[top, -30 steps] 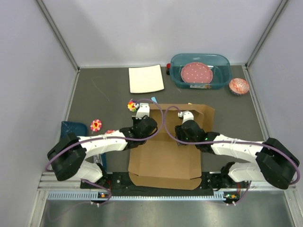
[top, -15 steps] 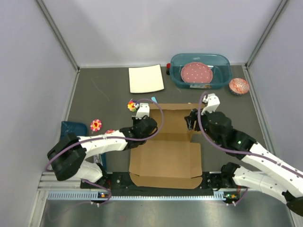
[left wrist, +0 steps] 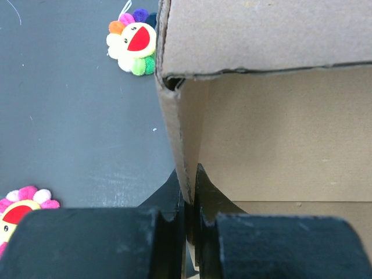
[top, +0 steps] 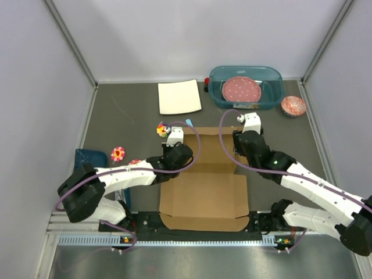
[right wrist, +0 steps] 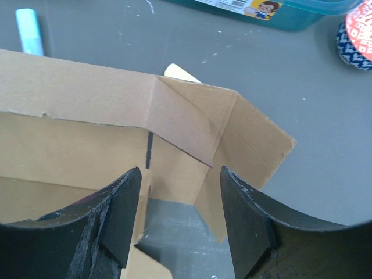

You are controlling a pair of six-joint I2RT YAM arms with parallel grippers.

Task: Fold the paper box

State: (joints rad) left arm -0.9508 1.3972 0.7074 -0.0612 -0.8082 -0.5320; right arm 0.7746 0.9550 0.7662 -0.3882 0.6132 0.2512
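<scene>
Roughly midway: paper box [top: 203,195] is sitting centre-near on the table [top: 128,116], partly folded.
Left gripper [left wrist: 189,192] is pinching its raised left wall [left wrist: 174,128], fingers pressed together on it; right gripper [right wrist: 180,192], fingers spread, is hovering over the loose far-right corner flap [right wrist: 250,157]; near end is lying flat.

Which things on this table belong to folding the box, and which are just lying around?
Job: paper box; left tool, shut on its left wall; right tool, open at its far right corner.
Lying about: white sheet; teal tub with pink plate; patterned cup; three flower toys.
</scene>
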